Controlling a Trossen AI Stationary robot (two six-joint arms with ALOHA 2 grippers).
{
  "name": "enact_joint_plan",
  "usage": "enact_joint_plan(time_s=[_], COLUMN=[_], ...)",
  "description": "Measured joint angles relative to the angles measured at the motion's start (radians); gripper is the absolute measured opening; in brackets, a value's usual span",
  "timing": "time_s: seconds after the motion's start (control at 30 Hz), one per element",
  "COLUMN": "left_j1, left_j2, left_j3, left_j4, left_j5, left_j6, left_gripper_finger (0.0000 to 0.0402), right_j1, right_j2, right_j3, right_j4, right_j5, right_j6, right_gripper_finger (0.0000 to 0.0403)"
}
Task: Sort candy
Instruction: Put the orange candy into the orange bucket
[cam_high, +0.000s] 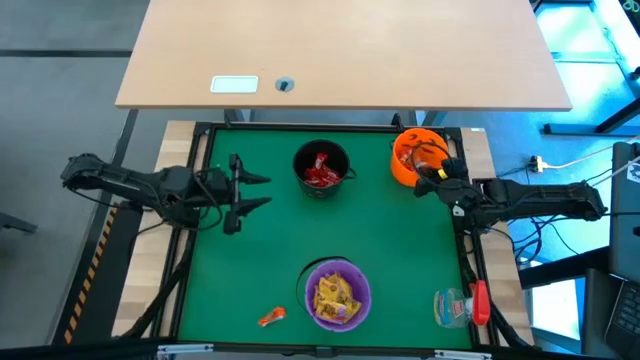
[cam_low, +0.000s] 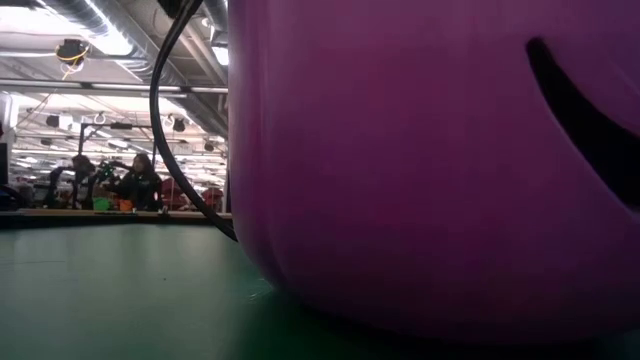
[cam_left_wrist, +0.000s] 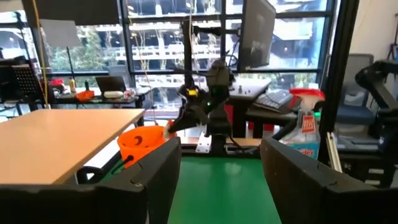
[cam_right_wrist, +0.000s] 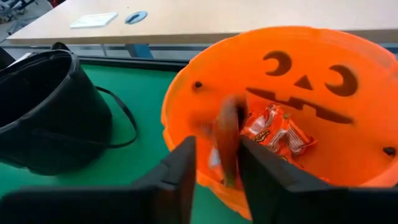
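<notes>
The right hand (cam_right_wrist: 214, 168) hangs over the orange bucket (cam_right_wrist: 348, 106) at the counter's far right corner. An orange candy (cam_right_wrist: 227, 146) sits blurred between its slightly parted fingers; whether it is pinched, I cannot tell. The left hand (cam_high: 262, 190), spread, waits near the left edge.

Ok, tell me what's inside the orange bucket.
The orange bucket holds orange-wrapped candy, and one blurred orange piece shows between the right end effector fingers. Its near wall and those fingers hide the rest.

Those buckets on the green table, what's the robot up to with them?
It is sorting candy by colour. The right gripper is over the orange bucket, with an orange candy dropping between its fingers. Red candy sits in the black bucket, yellow in the purple bucket. One orange piece lies loose. The left gripper waits open.
</notes>
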Motion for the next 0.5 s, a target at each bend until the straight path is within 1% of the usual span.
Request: enact_joint_plan(time_s=[0.13, 0.23, 0.37, 0.5], left_j1=[0.018, 0.027, 0.042, 0.051], left_j2=[0.035, 0.047, 0.047, 0.047], left_j3=[0.000, 0.000, 0.000, 0.000], left_j4=[0.026, 0.041, 0.045, 0.048], left_j5=[0.034, 0.054, 0.073, 0.075], left_j6=[0.000, 0.000, 0.001, 0.001], left_gripper_finger=[0.0212, 0.0212, 0.0212, 0.0212], right_j1=[0.002, 0.002, 0.002, 0.002], right_j2=[0.000, -0.001, -0.002, -0.002], right_j3=[0.000, 0.000, 0.001, 0.001], right_j4=[0.001, 0.001, 0.001, 0.001], right_j5=[-0.001, -0.008, -0.018, -0.027], right_j6=[0.006, 0.012, 0.028, 0.029], right_gripper_finger=[0.0160, 0.0194, 0.0221, 0.0229])
